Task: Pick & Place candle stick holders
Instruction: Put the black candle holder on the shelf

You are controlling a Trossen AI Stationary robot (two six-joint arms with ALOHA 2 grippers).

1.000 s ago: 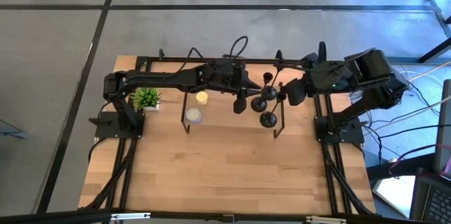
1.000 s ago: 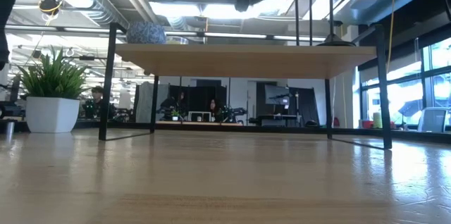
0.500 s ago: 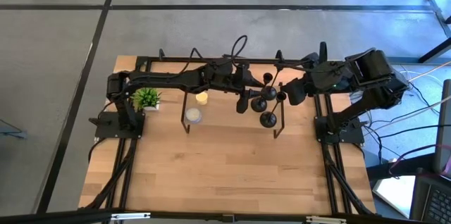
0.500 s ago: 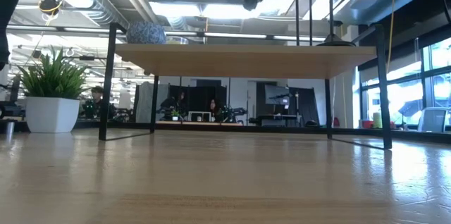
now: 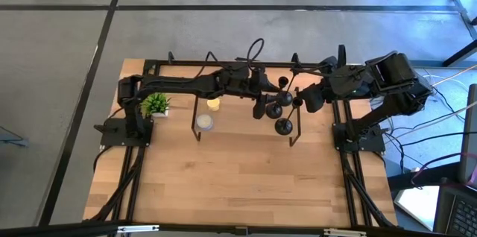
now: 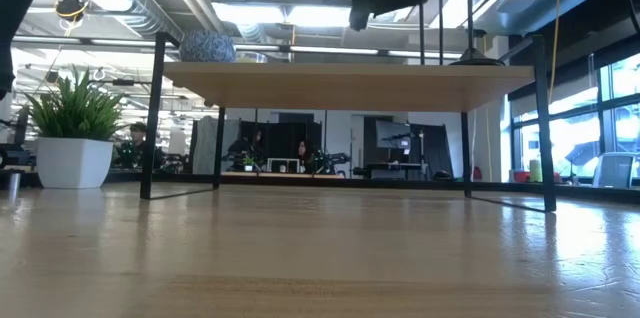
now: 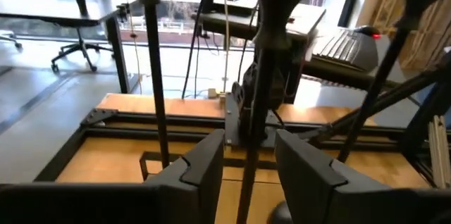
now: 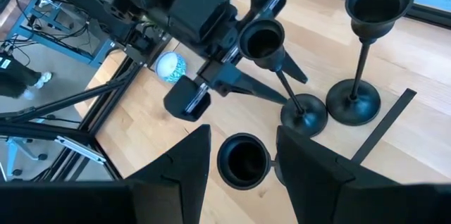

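From above, 3 candle stick holders (image 5: 282, 106) were seen standing close together on the wooden shelf (image 5: 238, 114), between the left claw (image 5: 262, 107) and the right claw (image 5: 307, 101). In the left wrist view, the fingers (image 7: 201, 171) were parted, one thin stem (image 7: 252, 146) standing between them, ungripped. In the right wrist view, the right claw's jaws were spread above 1 cup (image 8: 243, 160), nothing held. A clean grip is judged to need the stem kept centred.

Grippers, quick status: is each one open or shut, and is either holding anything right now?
Left gripper: open, fingers on either side of a candlestick stem, not clamped.
Right gripper: open around another candlestick's cup, holding nothing.
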